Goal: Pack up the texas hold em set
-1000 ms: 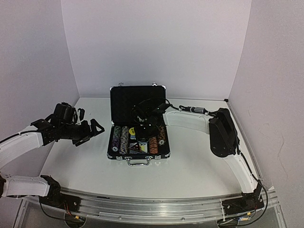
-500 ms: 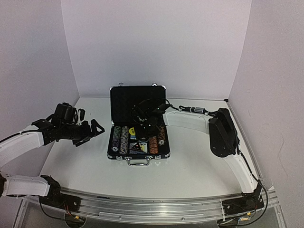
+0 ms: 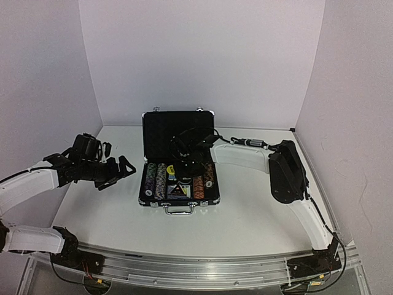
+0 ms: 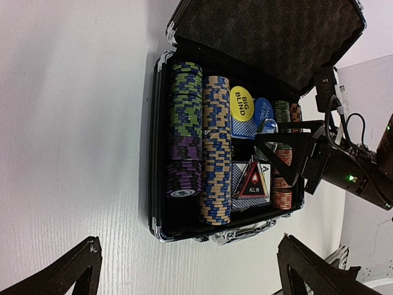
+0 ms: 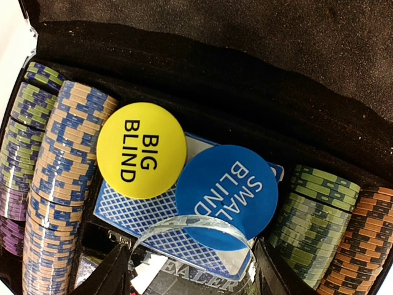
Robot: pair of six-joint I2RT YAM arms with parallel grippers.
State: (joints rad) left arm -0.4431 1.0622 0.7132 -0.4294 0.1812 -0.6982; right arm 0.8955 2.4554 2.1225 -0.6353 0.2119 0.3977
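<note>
The black silver-edged briefcase (image 3: 143, 187) lies open mid-table, its foam lid (image 3: 178, 126) upright. Rows of striped poker chips (image 4: 216, 147) (image 5: 61, 166) fill it. A yellow "BIG BLIND" disc (image 5: 141, 149) and a blue "SMALL BLIND" disc (image 5: 227, 190) rest on a blue card deck (image 5: 135, 212). Further toward the handle, a dark triangular "ALL IN" marker (image 4: 253, 180) lies on another deck. My right gripper (image 3: 187, 163) (image 5: 190, 279) hangs over the case's middle, shut on the clear dealer disc (image 5: 190, 249), just above the deck. My left gripper (image 3: 116, 172) (image 4: 190, 264) hovers open left of the case, nothing between its fingers.
The case's metal handle (image 3: 178, 209) faces the near edge. White walls close off the back and both sides of the white table (image 3: 245, 215). The right arm's cable (image 3: 249, 142) trails behind the case on the right.
My left arm has barely moved. The right gripper has stayed over the case's middle with the clear disc in it.
</note>
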